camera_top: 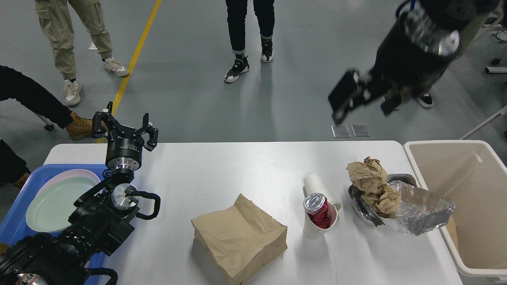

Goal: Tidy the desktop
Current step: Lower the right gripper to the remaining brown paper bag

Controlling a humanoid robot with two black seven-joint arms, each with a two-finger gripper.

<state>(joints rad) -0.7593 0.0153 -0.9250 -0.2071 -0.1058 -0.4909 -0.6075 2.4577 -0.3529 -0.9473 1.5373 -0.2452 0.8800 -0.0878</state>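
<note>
Spanning nearly the whole lower view, the white desk (245,166) carries everything. Beige bin (471,198) touches its right edge; blue tray (23,186) with plates sits at left. Brown paper bag (239,237) lies near centre, foil container (416,211) (crumpled paper inside) further right. My left jaws (125,128) hover released, empty; right jaws (362,99) blurred, cannot tell.
</note>
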